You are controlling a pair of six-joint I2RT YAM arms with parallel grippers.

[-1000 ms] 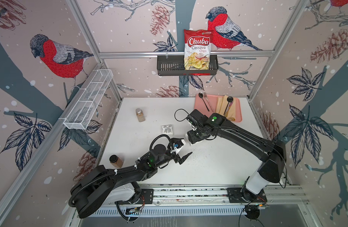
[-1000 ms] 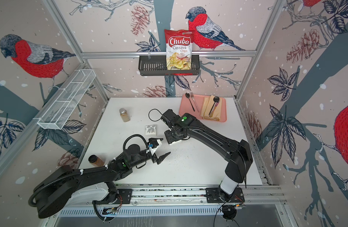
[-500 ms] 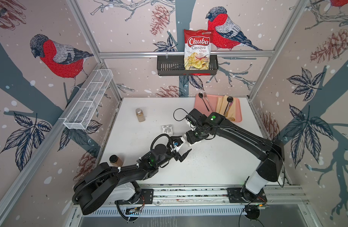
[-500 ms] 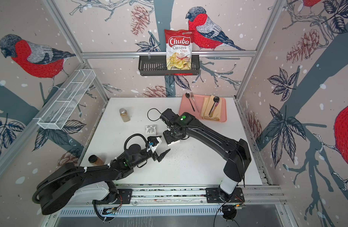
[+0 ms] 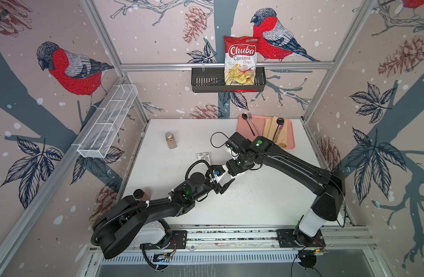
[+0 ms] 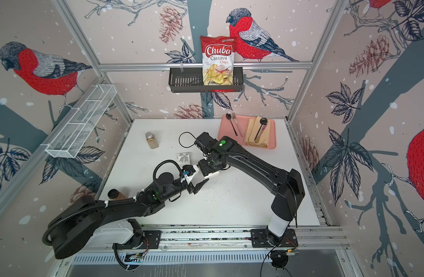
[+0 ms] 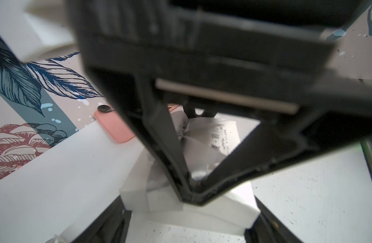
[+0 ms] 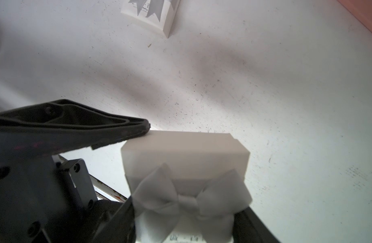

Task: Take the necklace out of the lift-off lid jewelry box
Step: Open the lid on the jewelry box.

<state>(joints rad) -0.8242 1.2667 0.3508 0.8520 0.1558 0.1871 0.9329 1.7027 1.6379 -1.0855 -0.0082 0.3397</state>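
1. The grippers have drawn slightly closer together since a second ago. The left gripper point(image 5: 226, 186) has come up to the right gripper point(image 5: 230, 171), and its jaws have narrowed.
2. The box point(image 8: 185, 151) is clamped between the right gripper's jaws near the middle of the table point(image 5: 266, 211) and looks lifted clear of it. Its bow point(image 8: 187, 199) faces the right wrist camera. The lid looks still on, so the necklace is presumably inside; none of it shows.
3. Holding the box up probably gives the left gripper a free end to take, so one part can be pulled off the other.
4. The left gripper's jaws stand on either side of that free end, and one of its fingers point(image 8: 126, 130) touches the box's edge. Whether they already press on it I cannot tell.
5. In both top views the arms cover nearly all of the box. The seam between lid and base is hard to make out. The left wrist view is largely blocked by the right gripper.
6. A second small white box point(image 5: 203, 156) with a printed bow lies on the table just behind the grippers, apart from them. Whether it belongs to the task is unclear.
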